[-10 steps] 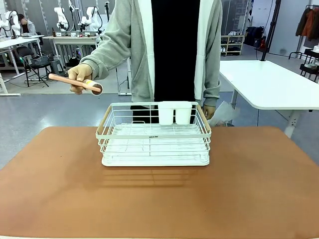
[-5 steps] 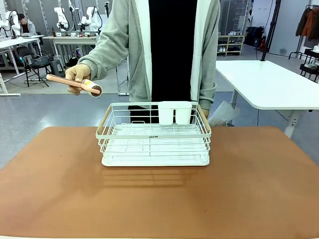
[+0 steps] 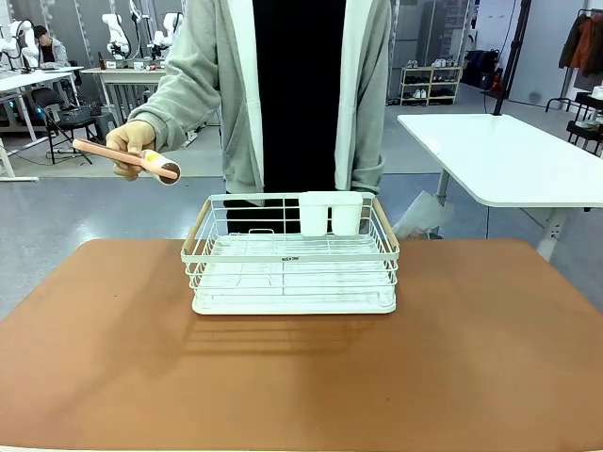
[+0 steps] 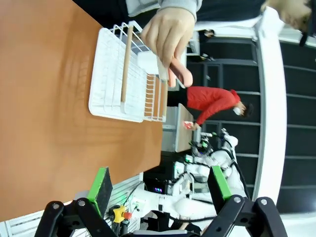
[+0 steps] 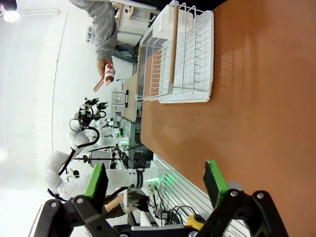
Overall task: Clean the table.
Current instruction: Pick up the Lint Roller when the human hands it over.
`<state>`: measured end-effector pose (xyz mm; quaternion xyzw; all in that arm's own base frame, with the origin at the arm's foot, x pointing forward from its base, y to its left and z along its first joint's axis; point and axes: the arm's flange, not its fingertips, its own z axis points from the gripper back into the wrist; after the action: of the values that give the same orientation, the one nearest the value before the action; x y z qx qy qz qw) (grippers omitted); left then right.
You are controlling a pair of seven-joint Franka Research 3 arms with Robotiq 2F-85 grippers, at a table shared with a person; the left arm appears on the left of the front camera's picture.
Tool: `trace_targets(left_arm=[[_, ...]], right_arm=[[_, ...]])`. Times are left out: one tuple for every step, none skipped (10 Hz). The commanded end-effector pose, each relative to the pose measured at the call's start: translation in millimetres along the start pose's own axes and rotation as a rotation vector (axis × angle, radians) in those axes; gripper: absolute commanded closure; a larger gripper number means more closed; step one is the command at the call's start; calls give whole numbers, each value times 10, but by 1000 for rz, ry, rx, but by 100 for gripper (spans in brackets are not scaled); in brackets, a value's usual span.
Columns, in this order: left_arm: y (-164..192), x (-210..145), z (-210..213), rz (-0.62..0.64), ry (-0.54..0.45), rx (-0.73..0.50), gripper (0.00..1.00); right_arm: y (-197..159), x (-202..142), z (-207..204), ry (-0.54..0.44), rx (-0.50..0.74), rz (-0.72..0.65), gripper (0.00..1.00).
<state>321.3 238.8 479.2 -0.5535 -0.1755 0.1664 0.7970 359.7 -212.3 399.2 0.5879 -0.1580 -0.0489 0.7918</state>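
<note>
Over the brown table, my left gripper and right gripper hover with fingers spread wide, empty, touching nothing.

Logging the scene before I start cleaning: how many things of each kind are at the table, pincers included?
White wire rack: 1
White holder on the rack's far rim: 1
Pink-handled tool in the person's hand: 1
Open pincers, left pincer and right pincer: 2
Total: 5

Lab hall, white worktables, shelving, grey floor
</note>
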Motion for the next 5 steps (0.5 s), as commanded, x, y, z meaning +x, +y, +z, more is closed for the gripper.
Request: trace_targets(left_arm=[[-412, 65, -431, 91, -57, 163, 0], [-516, 99, -654, 93, -57, 187, 0], [-575, 124, -870, 96, -84, 242, 0], [-649, 145, -1061, 94, -103, 241, 0], [-723, 188, -1235, 94, -131, 253, 0]], right_arm=[[17, -32, 11, 7, 5, 7, 0], [17, -32, 11, 7, 5, 7, 0], [17, -32, 11, 7, 5, 7, 0], [17, -32, 11, 7, 5, 7, 0], [17, -32, 11, 7, 5, 7, 0]])
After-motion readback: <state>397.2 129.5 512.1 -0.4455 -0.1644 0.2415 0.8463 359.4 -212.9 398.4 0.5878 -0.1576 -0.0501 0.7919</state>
